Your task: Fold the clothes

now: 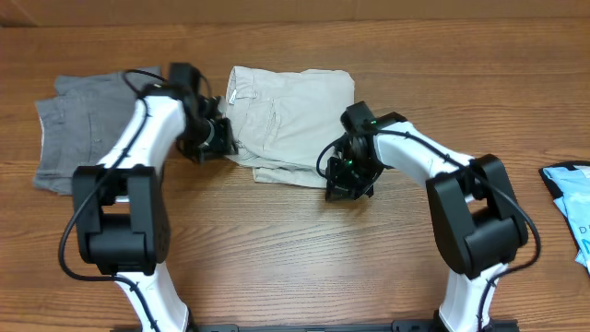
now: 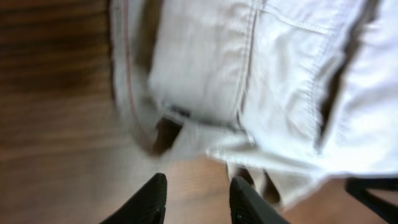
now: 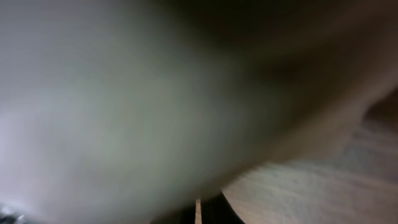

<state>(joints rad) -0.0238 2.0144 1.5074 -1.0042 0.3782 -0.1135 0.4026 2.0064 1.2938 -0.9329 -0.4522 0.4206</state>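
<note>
The beige shorts [image 1: 290, 115] lie folded near the far edge of the tabletop [image 1: 277, 258], midway along. The left claw [image 2: 199, 184] hangs released and empty beside them, seemingly free to take a hold. The right claw [image 1: 343, 184] meets their near corner; cloth smothers its camera, so I cannot tell its grip.

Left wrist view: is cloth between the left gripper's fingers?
No, the left gripper shows bare table between its fingers; the beige shorts lie ahead.
</note>
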